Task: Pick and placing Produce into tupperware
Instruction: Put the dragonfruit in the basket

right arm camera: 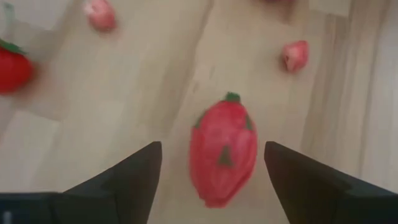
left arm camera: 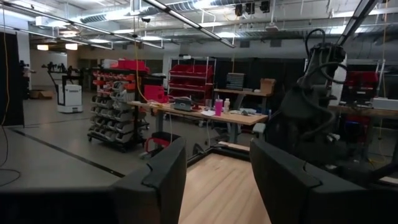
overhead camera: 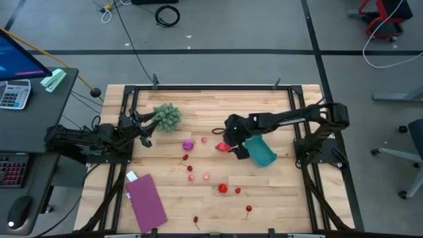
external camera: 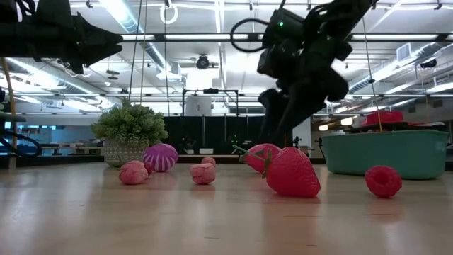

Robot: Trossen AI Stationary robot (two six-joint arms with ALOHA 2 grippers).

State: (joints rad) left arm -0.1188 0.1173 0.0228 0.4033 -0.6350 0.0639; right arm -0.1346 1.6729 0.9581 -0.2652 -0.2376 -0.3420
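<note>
The right pincer [overhead camera: 228, 143] hangs over the middle of the surface [overhead camera: 277, 192] with its fingers [right arm camera: 127, 177] spread wide and nothing between them; directly below the gap lies a large red pepper-like fruit [right arm camera: 222, 148] with a green top, resting on the wood and apart from both fingers. Just beside that pincer, toward the right edge, sits the teal tupperware [overhead camera: 261, 151], tilted askew to the surface's edges. The rest of the produce is scattered across the middle: a purple ball [overhead camera: 188, 144] near the leafy green clump [overhead camera: 167, 116], small pink pieces [overhead camera: 206, 176] toward the front, a strawberry [overhead camera: 223, 188] with a raspberry [overhead camera: 238, 191] beside it, and stemmed cherries [overhead camera: 248, 209] close to the front edge. A flat purple rectangle [overhead camera: 146, 201] lies at the front-left corner. The left pincer [overhead camera: 144, 127] waits by the left edge, raised, its fingers [left arm camera: 161, 180] parted and holding nothing.
</note>
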